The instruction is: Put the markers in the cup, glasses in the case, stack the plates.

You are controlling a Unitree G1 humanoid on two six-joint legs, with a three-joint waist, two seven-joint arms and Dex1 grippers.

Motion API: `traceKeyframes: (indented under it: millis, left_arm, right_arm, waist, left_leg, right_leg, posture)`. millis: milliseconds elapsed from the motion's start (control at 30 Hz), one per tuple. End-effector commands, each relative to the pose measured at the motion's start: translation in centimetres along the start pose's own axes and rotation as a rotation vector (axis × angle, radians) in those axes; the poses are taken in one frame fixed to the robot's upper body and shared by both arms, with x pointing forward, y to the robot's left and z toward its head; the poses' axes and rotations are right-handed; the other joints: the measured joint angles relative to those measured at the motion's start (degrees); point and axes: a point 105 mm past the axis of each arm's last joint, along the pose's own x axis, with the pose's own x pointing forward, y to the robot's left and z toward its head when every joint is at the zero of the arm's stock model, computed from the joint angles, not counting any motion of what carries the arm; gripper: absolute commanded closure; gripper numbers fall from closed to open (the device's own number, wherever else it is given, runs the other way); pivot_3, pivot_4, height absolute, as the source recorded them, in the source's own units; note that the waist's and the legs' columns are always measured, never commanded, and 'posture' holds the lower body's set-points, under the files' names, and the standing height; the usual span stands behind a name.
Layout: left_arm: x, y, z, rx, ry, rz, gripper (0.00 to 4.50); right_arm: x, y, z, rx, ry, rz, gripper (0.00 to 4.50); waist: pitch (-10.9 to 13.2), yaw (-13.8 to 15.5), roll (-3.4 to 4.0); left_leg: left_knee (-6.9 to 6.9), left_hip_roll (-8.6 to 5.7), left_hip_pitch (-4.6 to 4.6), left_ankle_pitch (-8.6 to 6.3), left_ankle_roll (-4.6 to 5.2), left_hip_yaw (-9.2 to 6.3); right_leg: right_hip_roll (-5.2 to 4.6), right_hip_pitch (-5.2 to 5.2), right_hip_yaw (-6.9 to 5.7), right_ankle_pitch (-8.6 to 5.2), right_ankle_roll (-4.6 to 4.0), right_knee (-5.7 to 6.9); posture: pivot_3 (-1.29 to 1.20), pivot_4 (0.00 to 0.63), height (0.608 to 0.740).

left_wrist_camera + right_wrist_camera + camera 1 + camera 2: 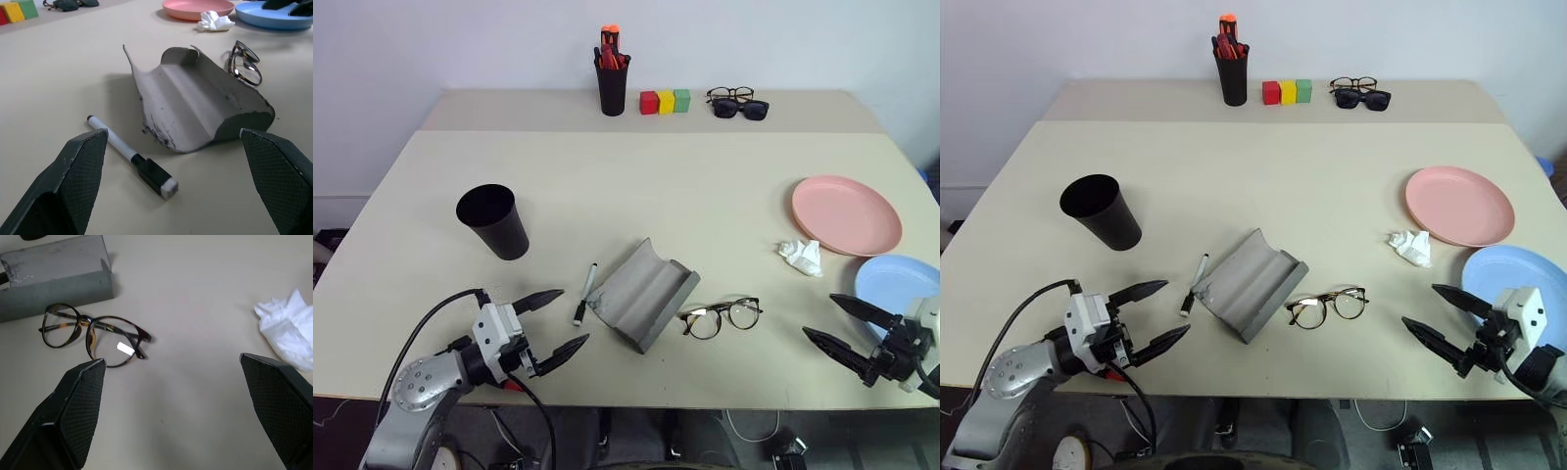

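Observation:
A white marker (584, 293) with a black cap lies just left of the open grey case (643, 291), whose hollow faces up. The thin-rimmed glasses (722, 315) rest on the table right of the case, lenses upright. The black cup (493, 220) stands upright at the left. At the right, the pink plate (846, 213) lies farther back and the light blue plate (897, 284) nearer the front edge. My left gripper (575, 315) is open near the front edge, pointing at the marker and case. My right gripper (819, 315) is open beside the blue plate, pointing towards the glasses.
A crumpled white tissue (801, 257) lies between the glasses and the pink plate. At the back stand a black pen pot (612, 86) with red-orange pens, three coloured blocks (665, 101), and black sunglasses with dark-framed spectacles (739, 103).

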Motion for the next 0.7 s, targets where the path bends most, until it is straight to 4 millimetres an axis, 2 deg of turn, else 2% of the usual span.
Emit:
traceKeyframes:
  millis: [33,167,400,700]
  left_arm:
    - [-0.4,0.3,0.6,0.025,-0.016,0.010,0.07]
    - [-0.4,0.4,0.2,0.025,-0.009,0.011,0.07]
    - [0.5,0.1,1.2,0.014,-0.032,-0.001,0.07]
    - [-0.6,0.6,1.8,0.030,-0.017,0.013,0.07]
  right_arm:
    - [0.4,0.6,1.3,-0.021,-0.033,0.007,0.00]
    - [0.7,0.6,1.4,-0.019,-0.032,-0.003,0.00]
    - [0.9,0.8,2.3,-0.015,-0.034,-0.010,0.00]
    - [2.4,1.8,2.2,-0.013,-0.045,0.059,0.00]
  waist:
    - [0.0,0.0,0.00]
    - [0.0,0.0,0.00]
    - [0.0,0.0,0.00]
    - [0.0,-0.1,0.01]
  left_leg:
    - [0.00,0.00,0.00,0.00,0.00,0.00]
    - [0.00,0.00,0.00,0.00,0.00,0.00]
    - [0.01,0.00,0.00,0.00,0.00,0.00]
    - [0.00,0.00,0.00,0.00,0.00,0.00]
  right_leg:
    - [0.00,0.00,0.00,0.00,0.00,0.00]
    - [-0.01,0.00,0.01,0.00,0.00,0.00]
    - [-0.01,0.00,0.00,0.00,0.00,-0.01]
    - [0.01,0.00,0.00,0.00,0.00,-0.01]
  posture:
    - [0.00,0.150,0.740]
    - [0.00,0.150,0.740]
    - [0.00,0.150,0.740]
    - [0.00,0.150,0.740]
